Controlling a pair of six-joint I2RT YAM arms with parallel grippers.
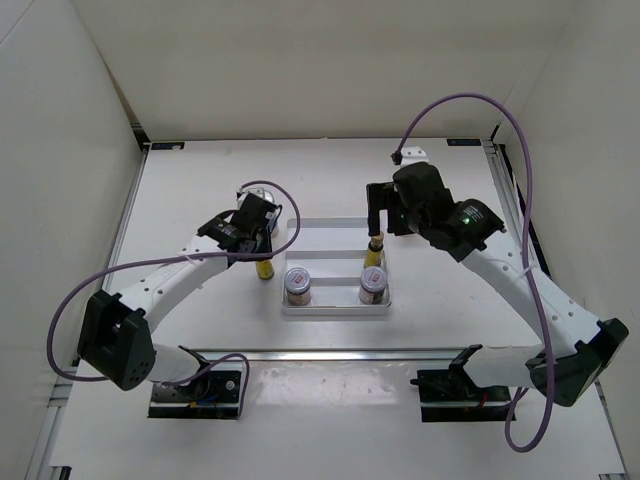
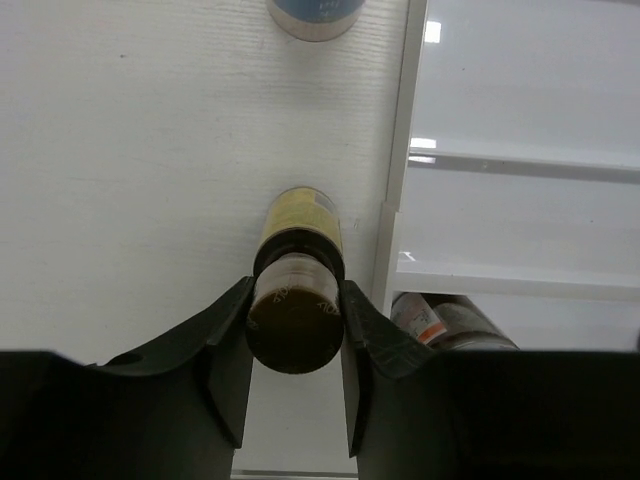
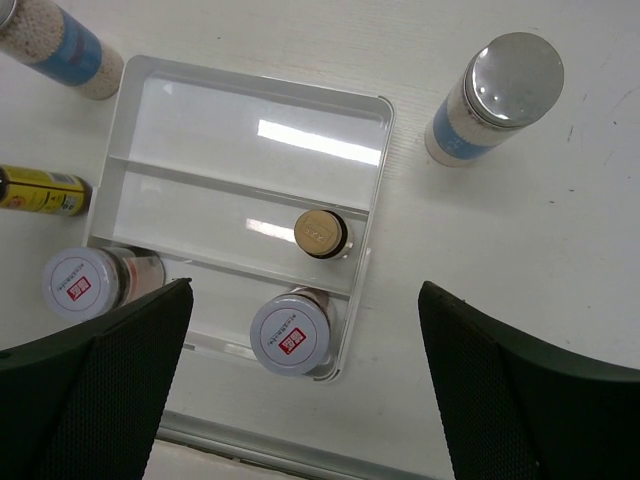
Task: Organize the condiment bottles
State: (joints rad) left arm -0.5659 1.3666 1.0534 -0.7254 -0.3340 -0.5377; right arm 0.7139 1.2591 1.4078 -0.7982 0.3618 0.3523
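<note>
My left gripper [image 2: 295, 305] is shut on the dark cap of a yellow bottle [image 2: 296, 225] that stands on the table just left of the white tray [image 2: 400, 200]; in the top view the gripper [image 1: 262, 256] covers most of this bottle [image 1: 264, 270]. My right gripper [image 3: 305, 395] is open and empty, high above the tray's right side [image 1: 378, 215]. The second yellow bottle [image 3: 322, 232] stands upright in the middle compartment. Two red-labelled jars [image 3: 290, 333] [image 3: 83, 283] stand in the near compartment. Two white blue-labelled jars [image 3: 495, 95] [image 3: 60, 45] stand on the table outside the tray.
The tray [image 1: 335, 228] has three long compartments; the far one holds nothing. A white jar [image 1: 257, 189] stands behind my left gripper. White walls enclose the table at the back and sides. A metal rail [image 1: 330, 353] runs along the near edge.
</note>
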